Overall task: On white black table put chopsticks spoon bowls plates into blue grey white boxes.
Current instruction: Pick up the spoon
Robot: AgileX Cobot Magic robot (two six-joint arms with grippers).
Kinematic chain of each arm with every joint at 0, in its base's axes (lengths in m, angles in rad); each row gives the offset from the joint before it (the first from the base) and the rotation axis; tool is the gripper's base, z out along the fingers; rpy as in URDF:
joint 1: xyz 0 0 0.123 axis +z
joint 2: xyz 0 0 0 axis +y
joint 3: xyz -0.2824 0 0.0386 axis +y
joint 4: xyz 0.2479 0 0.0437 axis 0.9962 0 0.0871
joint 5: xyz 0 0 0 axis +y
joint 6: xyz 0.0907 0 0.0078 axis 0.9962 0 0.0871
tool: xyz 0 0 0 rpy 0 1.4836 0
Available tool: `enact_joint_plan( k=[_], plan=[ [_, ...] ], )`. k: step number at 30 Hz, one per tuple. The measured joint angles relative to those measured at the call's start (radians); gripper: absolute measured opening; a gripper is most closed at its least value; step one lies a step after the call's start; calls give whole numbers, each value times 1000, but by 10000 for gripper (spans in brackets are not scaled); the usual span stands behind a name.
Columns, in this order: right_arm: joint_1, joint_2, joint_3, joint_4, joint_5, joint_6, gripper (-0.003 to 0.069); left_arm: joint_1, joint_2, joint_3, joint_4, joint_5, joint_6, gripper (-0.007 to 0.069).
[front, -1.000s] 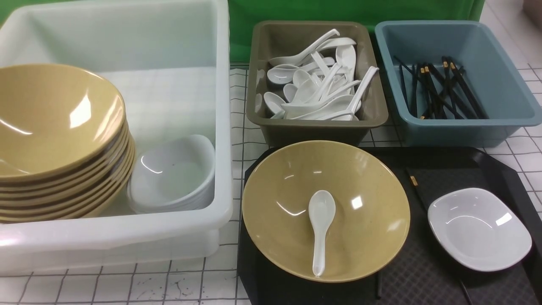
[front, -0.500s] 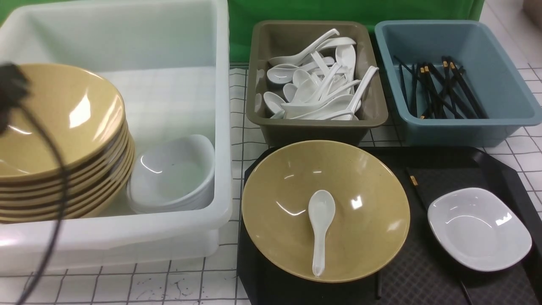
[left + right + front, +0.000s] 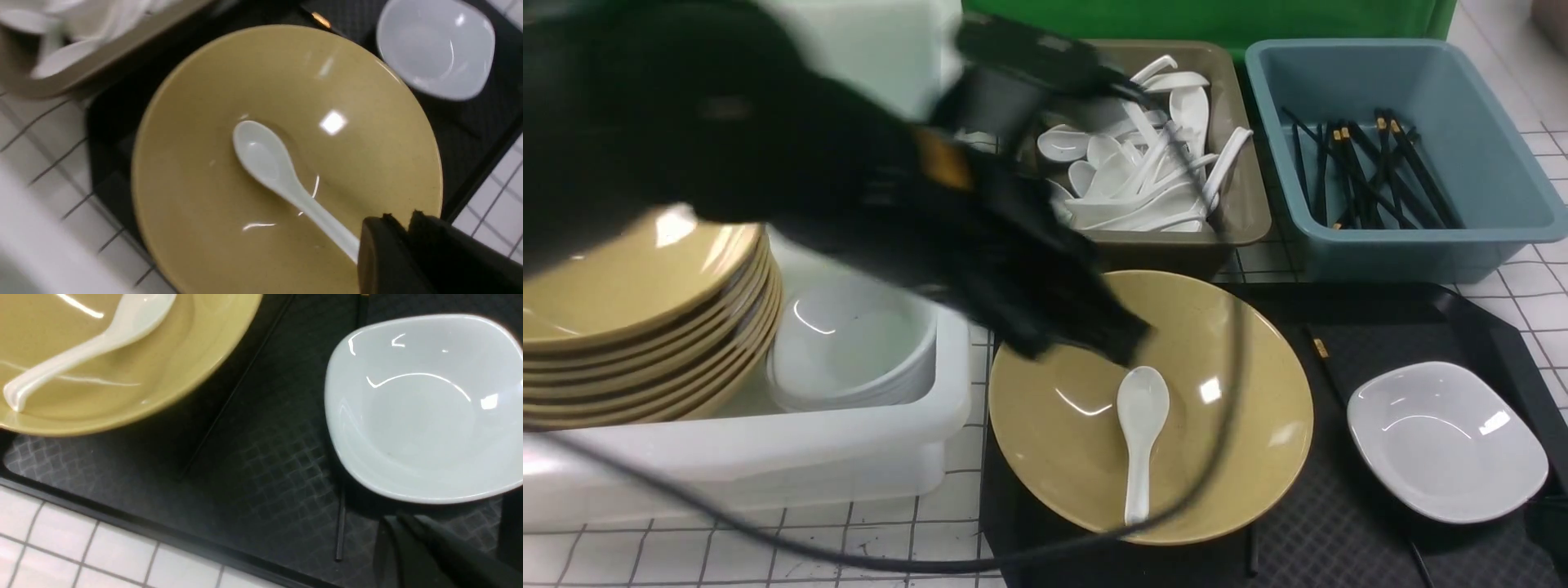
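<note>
Room over the bowl (image 3: 1258, 425) is tight: my left hand (image 3: 402, 226) has swung in above the spoon (image 3: 1139, 441), grip unclear; right hand (image 3: 408, 543) clenched by the plate (image 3: 425, 416).

Left arm: black jointed robot arm (image 3: 768, 139), blurred, now in view.
Left pincer: black pincer (image 3: 1123, 347) now above the wide mustard-tan bowl (image 3: 1274, 408); glossy white soup spoon (image 3: 1141, 425) just short of its tip.
Cable: thin black cable (image 3: 1238, 367) trails behind the pincer.
</note>
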Motion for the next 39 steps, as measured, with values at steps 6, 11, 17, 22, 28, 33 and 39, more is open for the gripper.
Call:
enact_joint_plan(
  k=[6, 11, 17, 22, 28, 33, 39],
  plan=[
    [31, 0, 0, 18, -16, -21, 37, -77, 290, -215, 117, 190, -18, 379],
    [53, 0, 0, 21, -23, -21, 37, -77, 461, -314, 171, 271, -112, 465],
    [57, 0, 0, 24, -23, -21, 37, -77, 566, -322, 235, 291, -162, 391],
    [57, 0, 0, 28, -23, -21, 38, -77, 586, -331, 222, 278, -166, 246],
    [57, 0, 0, 36, -25, -21, 42, -77, 595, -331, 205, 265, -162, 78],
    [57, 0, 0, 36, -27, -21, 45, -77, 603, -348, 204, 271, -162, 37],
    [57, 0, 0, 36, -27, -21, 47, -77, 607, -406, 202, 280, -147, 155]
  ],
)
